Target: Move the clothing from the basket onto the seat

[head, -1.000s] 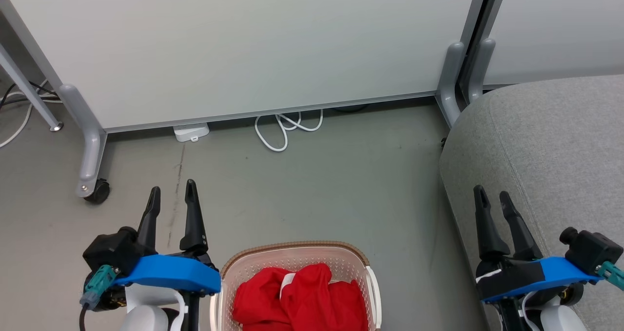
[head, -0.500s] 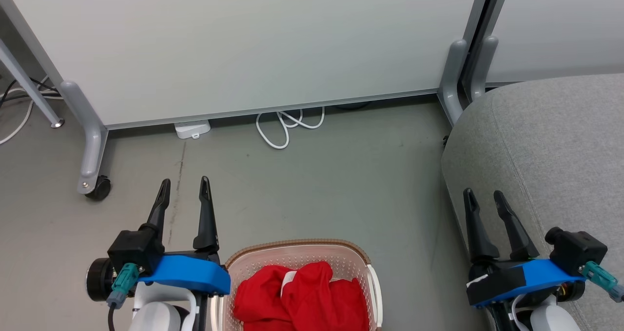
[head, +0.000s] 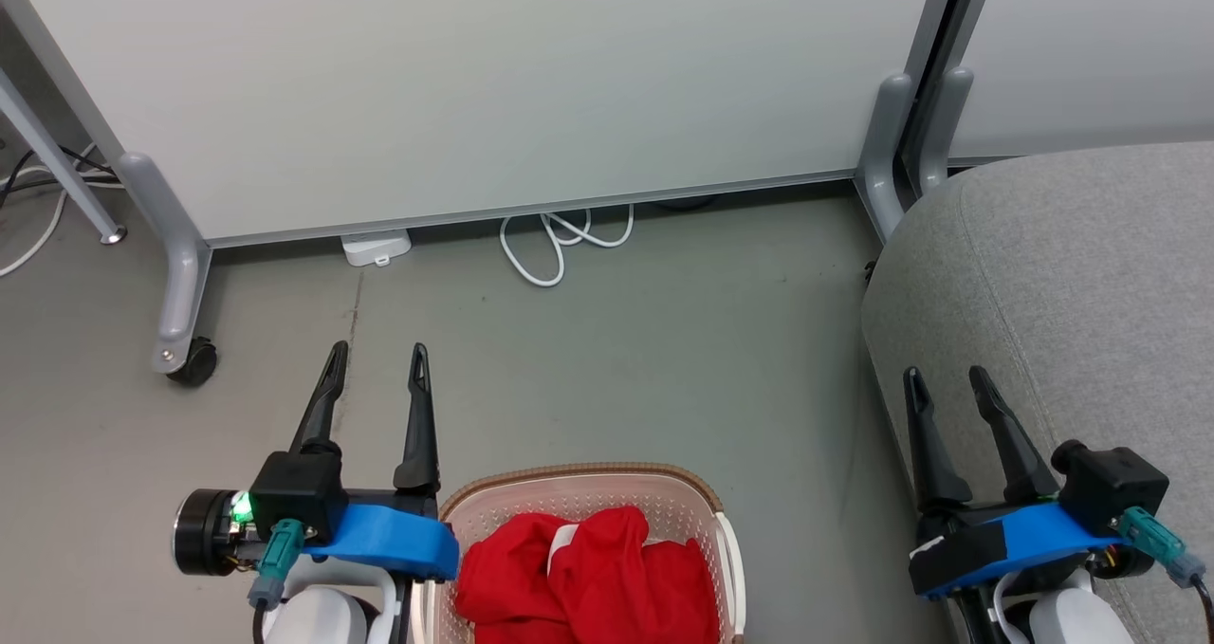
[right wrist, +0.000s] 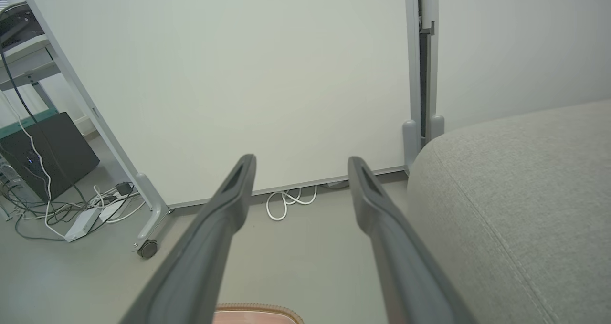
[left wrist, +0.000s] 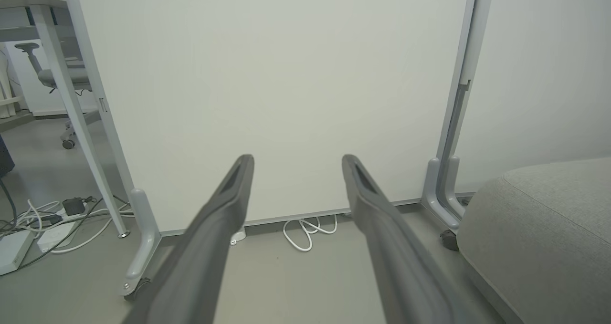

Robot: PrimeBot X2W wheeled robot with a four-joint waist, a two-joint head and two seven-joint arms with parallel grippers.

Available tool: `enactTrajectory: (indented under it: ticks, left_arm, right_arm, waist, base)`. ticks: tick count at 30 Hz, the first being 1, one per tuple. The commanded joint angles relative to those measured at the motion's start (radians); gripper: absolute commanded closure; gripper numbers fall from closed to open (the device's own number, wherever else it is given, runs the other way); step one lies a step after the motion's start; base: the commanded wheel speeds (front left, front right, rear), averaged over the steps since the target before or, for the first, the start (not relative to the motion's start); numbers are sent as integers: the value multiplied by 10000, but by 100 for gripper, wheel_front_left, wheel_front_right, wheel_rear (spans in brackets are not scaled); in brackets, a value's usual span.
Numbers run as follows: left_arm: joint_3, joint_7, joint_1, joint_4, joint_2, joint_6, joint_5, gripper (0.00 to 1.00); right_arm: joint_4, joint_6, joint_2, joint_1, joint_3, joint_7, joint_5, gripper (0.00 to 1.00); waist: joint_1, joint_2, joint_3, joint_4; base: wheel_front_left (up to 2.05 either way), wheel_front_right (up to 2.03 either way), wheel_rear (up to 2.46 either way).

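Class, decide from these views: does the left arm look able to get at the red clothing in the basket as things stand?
Probably yes. The left gripper is open and empty beside the basket, whose top is uncovered, the clothing heaped inside; nothing lies between them.

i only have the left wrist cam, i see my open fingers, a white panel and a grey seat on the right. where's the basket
observer: The basket stands on the floor, just right of your left gripper and back by its wrist, behind the fingertips.
operator: anything in it
observer: Yes, bright red clothing lies heaped inside, with a bit of white trim showing.
operator: and the right arm
observer: The right gripper is open and holds nothing. It hangs at the near left edge of the seat.
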Motion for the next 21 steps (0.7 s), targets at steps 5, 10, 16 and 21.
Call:
enactTrajectory:
  ticks: [5, 10, 16, 21]
  left_arm:
    - [-94, -134, -178, 17, 38, 63, 483, 0]
    - [-139, -224, -180, 64, 47, 79, 849, 0]
    - [-213, -324, -207, 112, 50, 91, 1284, 0]
    - [-216, -372, -218, 149, 25, 69, 1402, 0]
  right_arm:
    - [37, 22, -72, -181, -45, -149, -487, 0]
    - [104, 23, -74, -197, -49, -237, -869, 0]
    - [213, 23, -78, -222, -83, -342, -1274, 0]
    - [253, 19, -78, -212, -106, -392, -1425, 0]
  waist:
    - [0, 0, 41, -5]
    - [0, 0, 73, -10]
    - [0, 0, 128, 5]
    - [0, 0, 179, 12]
  base:
    - [0, 0, 0]
    - [0, 0, 0]
    - [0, 0, 0]
    - [0, 0, 0]
